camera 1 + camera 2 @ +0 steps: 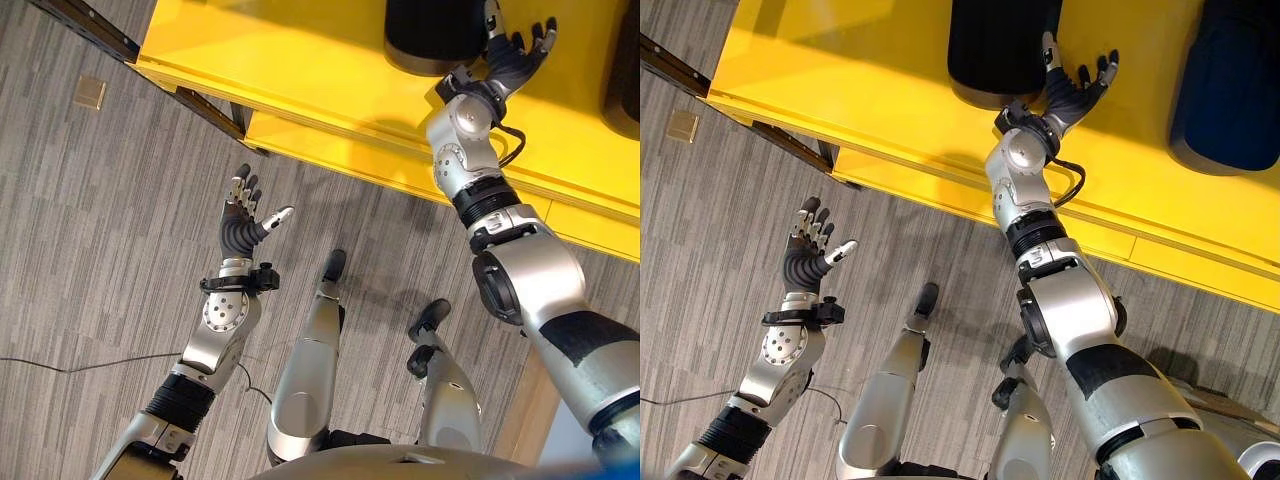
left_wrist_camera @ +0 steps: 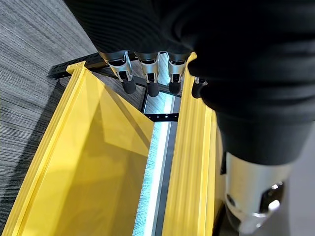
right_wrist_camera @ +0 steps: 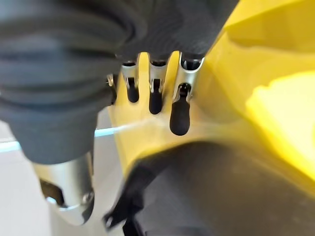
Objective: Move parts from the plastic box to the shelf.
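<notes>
A black cylindrical part stands on the yellow shelf. My right hand is raised over the shelf just to the right of that part, open, fingers spread and straight, thumb close to the part's side. In the right wrist view the straight fingers point past the black part and hold nothing. Over the grey floor, my left hand is held up open and empty, short of the shelf's front edge. Its fingers are straight and point toward the yellow shelf boards.
A second dark part stands on the shelf further right. A lower yellow board juts out below the top one. Black frame rails run at the shelf's left end. A small tan plate lies on the floor.
</notes>
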Tool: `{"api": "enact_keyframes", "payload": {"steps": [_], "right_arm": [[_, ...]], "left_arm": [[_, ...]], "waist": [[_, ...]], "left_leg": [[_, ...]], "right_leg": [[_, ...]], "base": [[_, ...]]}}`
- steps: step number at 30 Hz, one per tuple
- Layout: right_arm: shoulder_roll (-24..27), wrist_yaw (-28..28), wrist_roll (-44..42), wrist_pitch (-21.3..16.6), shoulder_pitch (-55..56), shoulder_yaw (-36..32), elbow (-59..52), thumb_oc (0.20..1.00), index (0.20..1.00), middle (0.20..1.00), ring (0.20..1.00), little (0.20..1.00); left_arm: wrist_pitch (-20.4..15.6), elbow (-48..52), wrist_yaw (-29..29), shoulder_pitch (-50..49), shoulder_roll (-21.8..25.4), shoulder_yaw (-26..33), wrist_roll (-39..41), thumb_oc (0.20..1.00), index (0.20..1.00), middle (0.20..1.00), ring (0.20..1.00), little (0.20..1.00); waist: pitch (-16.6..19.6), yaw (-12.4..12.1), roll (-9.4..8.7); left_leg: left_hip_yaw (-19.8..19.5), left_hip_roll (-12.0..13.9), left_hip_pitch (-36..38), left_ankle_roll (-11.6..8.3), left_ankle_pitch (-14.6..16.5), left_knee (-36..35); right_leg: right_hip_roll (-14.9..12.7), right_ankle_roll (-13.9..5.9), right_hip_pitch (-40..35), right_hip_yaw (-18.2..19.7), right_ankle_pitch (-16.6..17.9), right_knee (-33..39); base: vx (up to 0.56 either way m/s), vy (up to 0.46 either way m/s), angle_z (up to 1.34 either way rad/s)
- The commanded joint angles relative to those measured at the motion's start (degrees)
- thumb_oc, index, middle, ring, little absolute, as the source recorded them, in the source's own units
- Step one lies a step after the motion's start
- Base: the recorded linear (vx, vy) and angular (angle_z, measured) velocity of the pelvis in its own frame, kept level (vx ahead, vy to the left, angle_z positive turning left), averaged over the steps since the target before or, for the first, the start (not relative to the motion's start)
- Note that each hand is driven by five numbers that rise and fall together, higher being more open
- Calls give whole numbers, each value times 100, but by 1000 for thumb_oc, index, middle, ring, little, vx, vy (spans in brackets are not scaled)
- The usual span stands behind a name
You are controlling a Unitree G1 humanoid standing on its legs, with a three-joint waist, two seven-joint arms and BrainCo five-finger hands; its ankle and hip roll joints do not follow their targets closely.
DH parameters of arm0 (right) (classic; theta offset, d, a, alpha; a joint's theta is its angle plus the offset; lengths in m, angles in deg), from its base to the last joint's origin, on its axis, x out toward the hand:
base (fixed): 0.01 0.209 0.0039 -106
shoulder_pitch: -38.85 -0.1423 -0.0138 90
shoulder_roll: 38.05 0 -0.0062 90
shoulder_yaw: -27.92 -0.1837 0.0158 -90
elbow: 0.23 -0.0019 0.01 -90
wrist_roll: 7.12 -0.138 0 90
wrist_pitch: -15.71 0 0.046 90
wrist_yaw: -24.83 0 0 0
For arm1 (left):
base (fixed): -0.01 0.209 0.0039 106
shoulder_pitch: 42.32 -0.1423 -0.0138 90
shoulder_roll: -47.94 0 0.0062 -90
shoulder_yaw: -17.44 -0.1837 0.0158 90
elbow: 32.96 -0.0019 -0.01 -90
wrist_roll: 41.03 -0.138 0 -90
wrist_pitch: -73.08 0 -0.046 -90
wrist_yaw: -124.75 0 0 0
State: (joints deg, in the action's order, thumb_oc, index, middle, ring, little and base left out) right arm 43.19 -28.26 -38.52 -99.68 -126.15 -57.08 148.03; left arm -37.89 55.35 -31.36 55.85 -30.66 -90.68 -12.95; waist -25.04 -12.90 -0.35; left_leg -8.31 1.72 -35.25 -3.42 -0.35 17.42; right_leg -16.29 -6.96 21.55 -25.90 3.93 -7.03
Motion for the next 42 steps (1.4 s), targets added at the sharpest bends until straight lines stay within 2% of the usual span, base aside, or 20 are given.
{"api": "enact_keyframes", "payload": {"steps": [1,2,7,8,9,13,14,15,16,17,18,19,20,21,22,42], "right_arm": [[-39,-66,-340,-104,-78,19,-34,1000,1000,1000,1000,1000],[-44,-67,-339,-102,-77,20,-36,1000,1000,1000,1000,1000],[-153,-35,-304,-144,34,69,-320,1000,1000,1000,1000,1000],[-158,-38,-302,-140,35,71,-323,1000,1000,1000,1000,1000],[-186,-30,-302,-164,76,82,-376,1000,1000,1000,1000,1000],[-300,8,-256,-149,137,101,-520,1000,1000,1000,1000,1000],[-305,9,-257,-146,135,102,-518,1000,1000,1000,1000,1000],[-312,23,-239,-137,139,127,-530,1000,1000,1000,1000,1000],[-340,44,-211,-120,133,152,-541,1000,1000,1000,1000,1000],[-381,88,-160,-80,138,189,-549,1000,1000,1000,1000,1000],[-390,105,-119,-63,138,218,-551,1000,1000,1000,1000,1000],[-410,132,-84,-40,137,261,-531,1000,1000,1000,1000,1000],[-406,131,-83,-43,140,261,-533,1000,1000,1000,1000,1000],[-431,158,-45,-29,137,285,-505,1000,1000,1000,1000,1000],[-479,190,-17,-4,130,321,-498,1000,1000,1000,1000,1000],[-800,519,194,109,215,604,-649,1000,1000,1000,1000,1000]], "left_arm": [[-298,649,36,65,181,182,-50,1000,1000,1000,1000,1000],[-296,646,38,65,181,187,-49,1000,1000,1000,1000,1000],[-275,642,59,20,194,218,-52,1000,1000,1000,1000,1000],[-273,639,61,20,193,223,-51,1000,1000,1000,1000,1000],[-269,640,71,11,196,226,-57,1000,1000,1000,1000,1000],[-258,684,79,-35,196,250,-69,1000,1000,1000,1000,1000],[-256,682,80,-36,196,256,-69,1000,1000,1000,1000,1000],[-257,681,74,-43,194,249,-69,1000,1000,1000,1000,1000],[-259,674,73,-45,199,247,-72,1000,1000,1000,1000,1000],[-266,665,72,-49,201,256,-66,1000,1000,1000,1000,1000],[-271,661,81,-46,209,257,-73,1000,1000,1000,1000,1000],[-272,655,78,-45,208,260,-77,1000,1000,1000,1000,1000],[-274,659,77,-46,208,256,-78,1000,1000,1000,1000,1000],[-291,648,78,-36,205,262,-78,1000,1000,1000,1000,1000],[-289,623,70,-32,205,269,-71,1000,1000,1000,1000,1000],[-291,514,48,-11,161,316,-100,1000,1000,1000,1000,1000]], "waist": [[-244,-68,-25],[-206,-69,-23],[-257,-31,-48],[-219,-33,-46],[-259,-19,-59],[-270,11,-82],[-232,8,-80],[-270,5,-87],[-236,-3,-86],[-241,-8,-91],[-279,-11,-95],[-245,-23,-91],[-282,-20,-95],[-286,-32,-103],[-259,-56,-98],[-306,-137,-121]], "left_leg": [[497,69,97,28,868,694],[455,98,155,2,1002,679],[505,86,118,31,861,675],[464,115,177,4,996,659],[510,93,123,31,865,676],[524,105,114,37,865,694],[483,135,173,9,1004,681],[526,108,110,39,865,701],[482,140,165,12,1004,695],[481,142,161,13,1004,699],[523,109,100,42,862,714],[476,136,165,14,1000,691],[516,104,106,43,858,704],[510,98,101,44,860,707],[468,133,157,10,1019,711],[452,112,120,31,1020,750]], "right_leg": [[-220,-301,-663,520,297,194],[-179,-348,-708,572,209,196],[-209,-290,-642,550,288,168],[-169,-337,-686,602,197,168],[-200,-284,-639,565,281,165],[-175,-275,-620,588,282,158],[-133,-322,-664,638,191,157],[-176,-276,-617,586,283,154],[-135,-322,-665,632,191,153],[-134,-326,-671,626,193,159],[-175,-279,-634,579,286,168],[-131,-327,-684,626,197,173],[-173,-280,-639,578,289,173],[-176,-281,-644,571,296,178],[-128,-329,-706,607,199,174],[-115,-330,-749,579,194,186]], "base": [[80,-17,-1],[0,0,0],[-21,9,-1],[0,0,0],[0,0,0],[-5,-1,-1],[0,0,0],[81,-25,1],[0,0,0],[0,0,0],[0,0,0],[-83,24,-1],[0,0,0],[0,0,0],[75,-37,-1],[4,-1,0]]}}
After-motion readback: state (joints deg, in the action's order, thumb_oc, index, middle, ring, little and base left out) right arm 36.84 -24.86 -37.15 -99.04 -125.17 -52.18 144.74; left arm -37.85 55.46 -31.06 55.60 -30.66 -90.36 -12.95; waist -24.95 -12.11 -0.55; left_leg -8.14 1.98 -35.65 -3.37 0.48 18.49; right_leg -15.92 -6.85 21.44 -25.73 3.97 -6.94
